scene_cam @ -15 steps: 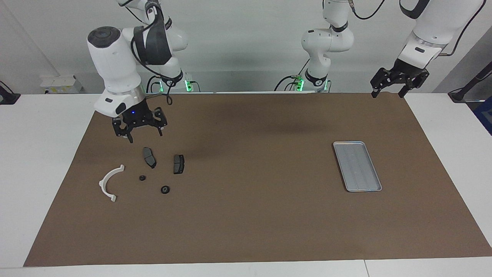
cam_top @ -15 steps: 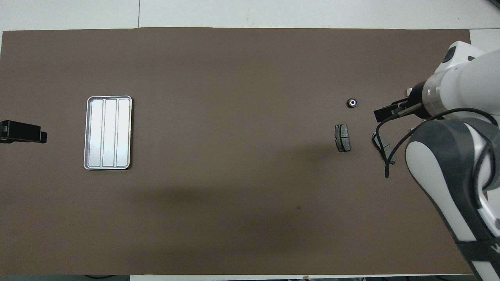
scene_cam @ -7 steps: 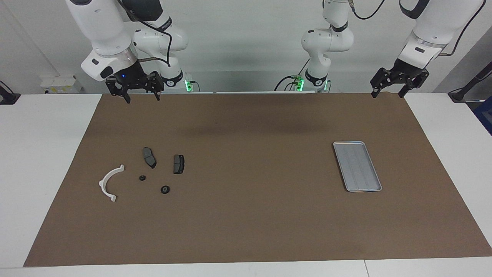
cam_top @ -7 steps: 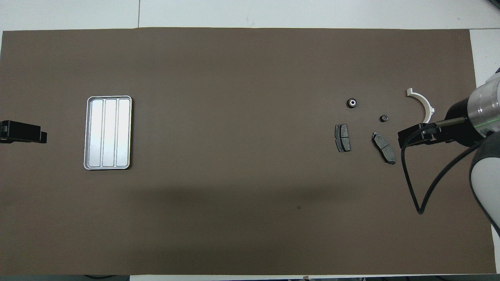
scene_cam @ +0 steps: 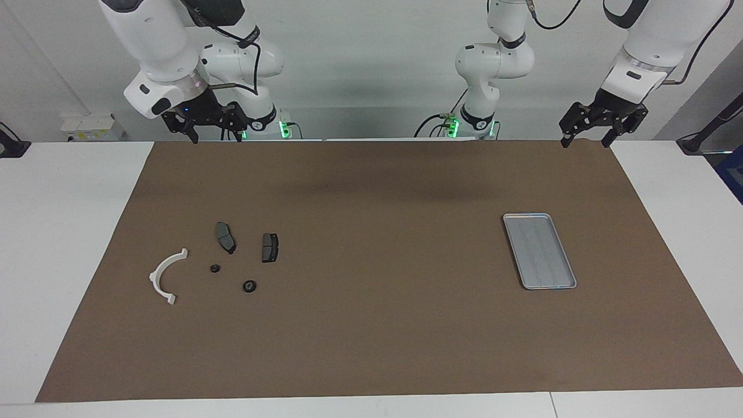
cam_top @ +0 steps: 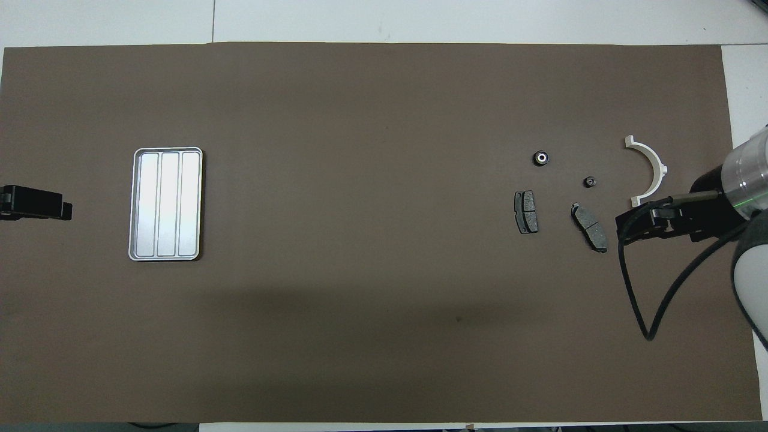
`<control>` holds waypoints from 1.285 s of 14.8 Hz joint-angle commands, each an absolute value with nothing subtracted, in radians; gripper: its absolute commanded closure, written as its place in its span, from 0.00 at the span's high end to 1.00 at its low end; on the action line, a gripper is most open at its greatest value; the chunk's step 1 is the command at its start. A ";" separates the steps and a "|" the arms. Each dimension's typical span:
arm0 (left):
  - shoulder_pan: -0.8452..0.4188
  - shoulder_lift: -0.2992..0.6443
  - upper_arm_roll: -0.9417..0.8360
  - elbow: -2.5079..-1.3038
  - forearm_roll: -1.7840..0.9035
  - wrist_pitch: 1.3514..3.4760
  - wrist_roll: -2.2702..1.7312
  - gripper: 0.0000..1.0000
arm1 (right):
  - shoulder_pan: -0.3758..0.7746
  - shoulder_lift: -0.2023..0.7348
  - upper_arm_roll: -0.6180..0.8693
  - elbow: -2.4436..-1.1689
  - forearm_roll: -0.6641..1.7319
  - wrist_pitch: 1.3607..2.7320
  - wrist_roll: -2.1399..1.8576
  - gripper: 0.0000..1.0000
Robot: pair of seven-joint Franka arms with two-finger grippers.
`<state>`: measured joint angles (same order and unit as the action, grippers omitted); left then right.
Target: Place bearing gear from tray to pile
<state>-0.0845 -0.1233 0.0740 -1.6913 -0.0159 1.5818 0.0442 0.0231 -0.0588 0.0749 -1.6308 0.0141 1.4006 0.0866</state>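
Silver tray (scene_cam: 539, 250): bare at right of the facing frame, nothing riding in it, so its job looks done.
Gears: two dark ones, gear (scene_cam: 249, 285) and small gear (scene_cam: 215, 268), down on the mat in the pile.
Pile: pads (scene_cam: 226, 237), half-ring (scene_cam: 167, 276), lower left, grouped as the drop spot.
Right gripper (scene_cam: 211, 129): jaws apart, empty, raised upper left.
Left gripper (scene_cam: 586, 139): jaws apart, waits upper right.

The right gripper (scene_cam: 212, 134) has been lifted from high above the pile (scene_cam: 223, 261) and drawn back to the mat's (scene_cam: 371, 325) robot-side edge. The white half-ring (cam_top: 648, 168) and small gear (cam_top: 590, 181), hidden before in the overhead view, are now uncovered.
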 commanded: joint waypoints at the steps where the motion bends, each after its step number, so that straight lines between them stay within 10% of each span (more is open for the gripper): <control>1: -0.081 -0.137 0.072 -1.690 -0.015 1.566 0.043 1.00 | 0.023 -0.063 0.075 -1.624 -0.015 1.489 0.092 1.00; 19: -0.081 -0.137 0.072 -1.690 -0.015 1.566 0.043 1.00 | 0.020 -0.071 0.083 -1.626 -0.034 1.549 0.086 1.00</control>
<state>-0.0845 -0.1233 0.0740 -1.6913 -0.0159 1.5816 0.0442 0.0232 -0.0596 0.0796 -1.6227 -0.0360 1.5400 0.0865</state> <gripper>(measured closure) 0.000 0.000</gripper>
